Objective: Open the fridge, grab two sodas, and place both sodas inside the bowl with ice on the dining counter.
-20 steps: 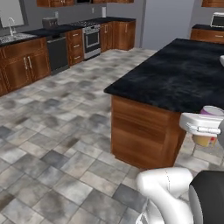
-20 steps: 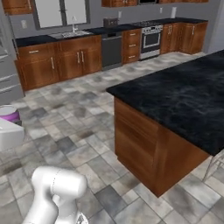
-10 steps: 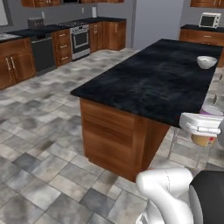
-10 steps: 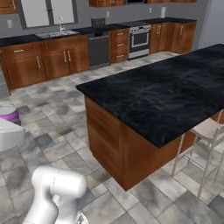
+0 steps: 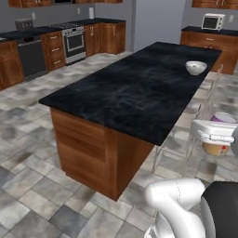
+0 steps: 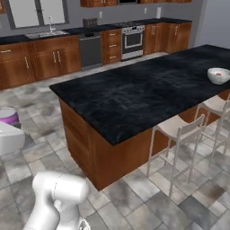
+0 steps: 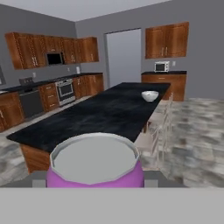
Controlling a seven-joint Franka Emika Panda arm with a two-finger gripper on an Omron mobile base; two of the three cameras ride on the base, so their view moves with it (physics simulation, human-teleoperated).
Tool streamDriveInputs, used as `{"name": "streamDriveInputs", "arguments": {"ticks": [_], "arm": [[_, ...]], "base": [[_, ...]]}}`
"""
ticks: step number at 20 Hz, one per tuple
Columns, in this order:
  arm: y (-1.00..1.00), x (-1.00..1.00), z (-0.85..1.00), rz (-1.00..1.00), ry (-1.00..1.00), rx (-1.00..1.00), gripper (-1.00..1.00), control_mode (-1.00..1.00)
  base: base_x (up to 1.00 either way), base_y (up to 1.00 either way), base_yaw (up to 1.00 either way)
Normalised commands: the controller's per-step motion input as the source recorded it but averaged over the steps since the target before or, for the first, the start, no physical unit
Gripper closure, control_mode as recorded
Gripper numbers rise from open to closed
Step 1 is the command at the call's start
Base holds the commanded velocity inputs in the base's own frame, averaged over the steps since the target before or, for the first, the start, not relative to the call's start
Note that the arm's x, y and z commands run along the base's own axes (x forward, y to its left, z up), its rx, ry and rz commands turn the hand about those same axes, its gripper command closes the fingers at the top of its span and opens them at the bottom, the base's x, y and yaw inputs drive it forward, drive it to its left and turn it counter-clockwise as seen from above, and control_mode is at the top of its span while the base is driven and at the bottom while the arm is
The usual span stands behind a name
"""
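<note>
Item: purple-magenta soda can, silver top, orange-yellow lower part; at 6 o'clock in the hand view, at 3 o'clock in the left base view, at 9 o'clock in the right base view. Held upright in the hand, whose jaws clamp its sides.

Item: dining surface, long island, black white-veined marble top over brown wood base; centre of all views.

Item: white bowl, round, shallow; on the island's far end, at 1 o'clock in the left base view, at 3 o'clock in the right base view, where something red shows inside it.

Item: pale stools, just beside the island's right side.

Item: stove and microwave, along the far walls.
</note>
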Motion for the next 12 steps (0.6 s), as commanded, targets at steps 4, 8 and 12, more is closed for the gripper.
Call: {"name": "streamDriveInputs", "arguments": {"ticks": [4,8,12], "arm": [[0.00,0.00,0.00,0.00,0.00,0.00,1.00,1.00],[0.00,0.00,0.00,0.00,0.00,0.00,1.00,1.00],[0.00,0.00,0.00,0.00,0.00,0.00,1.00,1.00]], "base": [[0.12,-1.00,0.09],[0.20,-1.00,0.15],[0.28,-1.00,0.20]]}}
